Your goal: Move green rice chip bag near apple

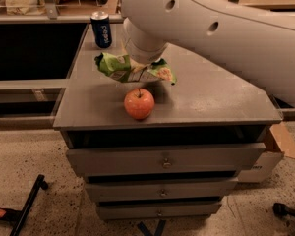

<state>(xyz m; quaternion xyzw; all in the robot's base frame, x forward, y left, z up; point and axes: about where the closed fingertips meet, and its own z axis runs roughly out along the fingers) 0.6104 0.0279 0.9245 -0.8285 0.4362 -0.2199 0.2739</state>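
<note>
The green rice chip bag (115,67) is crumpled and hangs just above the grey cabinet top (211,97), right behind the apple (139,103). The apple is red-orange and stands near the front edge. My gripper (140,69) comes down from the big white arm and is shut on the middle of the bag; its fingers are mostly hidden by the wrist and the foil. The bag's lower edge is close over the apple's top, apart from it.
A blue soda can (101,29) stands at the back left of the cabinet top. The cabinet has drawers (162,161) below. A cardboard box (280,149) sits on the floor at the right. Shelving runs along the back and left.
</note>
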